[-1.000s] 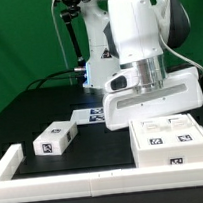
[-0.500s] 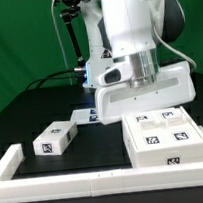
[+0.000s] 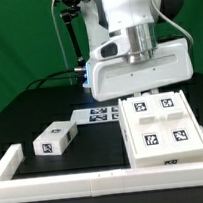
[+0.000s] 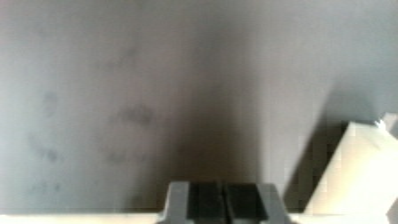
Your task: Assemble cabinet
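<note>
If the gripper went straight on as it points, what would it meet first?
Probably the black table top, just beside the large white tagged plastic cabinet body; depth is unclear.

Drawer block (image 3: 56,138) near cabinet (image 3: 163,134); apart

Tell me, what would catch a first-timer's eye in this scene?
The bulky white robot arm fills the top of the exterior view, hanging right above a large white plastic box-shaped cabinet body at the exterior view's right, which shows four square black-and-white tags on its upper face. A small white tagged drawer block lies apart from it on the black table, toward the exterior view's left.
</note>
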You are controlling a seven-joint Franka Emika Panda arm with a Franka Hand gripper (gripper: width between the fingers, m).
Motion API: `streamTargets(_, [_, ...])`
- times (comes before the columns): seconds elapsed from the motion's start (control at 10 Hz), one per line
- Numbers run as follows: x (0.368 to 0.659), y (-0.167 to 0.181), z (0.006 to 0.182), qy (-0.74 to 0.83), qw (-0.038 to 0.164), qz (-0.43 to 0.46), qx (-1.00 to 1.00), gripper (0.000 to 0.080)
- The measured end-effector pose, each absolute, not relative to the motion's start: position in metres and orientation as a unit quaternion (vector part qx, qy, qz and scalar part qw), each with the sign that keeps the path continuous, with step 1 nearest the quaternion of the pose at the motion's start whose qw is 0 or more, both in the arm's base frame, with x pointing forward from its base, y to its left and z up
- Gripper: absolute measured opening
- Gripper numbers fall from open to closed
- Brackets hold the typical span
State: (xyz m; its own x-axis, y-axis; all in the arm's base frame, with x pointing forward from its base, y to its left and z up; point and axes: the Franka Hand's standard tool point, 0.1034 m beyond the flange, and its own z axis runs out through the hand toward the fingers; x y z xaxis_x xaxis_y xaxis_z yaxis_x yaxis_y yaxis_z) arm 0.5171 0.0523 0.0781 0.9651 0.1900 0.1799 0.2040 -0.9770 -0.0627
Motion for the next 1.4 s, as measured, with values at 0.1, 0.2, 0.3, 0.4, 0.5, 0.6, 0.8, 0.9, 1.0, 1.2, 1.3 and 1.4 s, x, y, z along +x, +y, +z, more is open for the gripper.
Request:
streamTargets(0.1, [0.522,0.052,0.088,-0.102,0.038,-0.090,-0.990,0.0002])
streamTargets(0.2, [0.526,0.051,0.096,-0.103,0.038,-0.089,-0.990,0.0002])
streamTargets(0.3, [0.530,0.052,0.103,-0.105,0.038,-0.082,-0.990,0.0002])
streamTargets(0.4, [0.535,0.053,0.107,-0.106,0.038,-0.081,-0.990,0.0002])
streamTargets(0.5, [0.532,0.053,0.104,-0.106,0.038,-0.079,-0.990,0.0002])
streamTargets(0.6, [0.531,0.053,0.103,-0.106,0.039,-0.079,-0.991,0.0002])
streamTargets(0.8, [0.531,0.053,0.104,-0.106,0.038,-0.079,-0.990,0.0002])
streamTargets(0.9, [0.532,0.055,0.110,-0.106,0.039,-0.070,-0.991,0.0002])
streamTargets(1.0, [0.539,0.057,0.123,-0.109,0.038,-0.066,-0.991,0.0002])
streamTargets(1.2, [0.550,0.058,0.134,-0.112,0.039,-0.056,-0.991,0.0002])
streamTargets(1.3, [0.556,0.058,0.140,-0.113,0.040,-0.057,-0.991,0.0002])
streamTargets(1.4, [0.557,0.058,0.139,-0.116,0.040,-0.060,-0.991,0.0002])
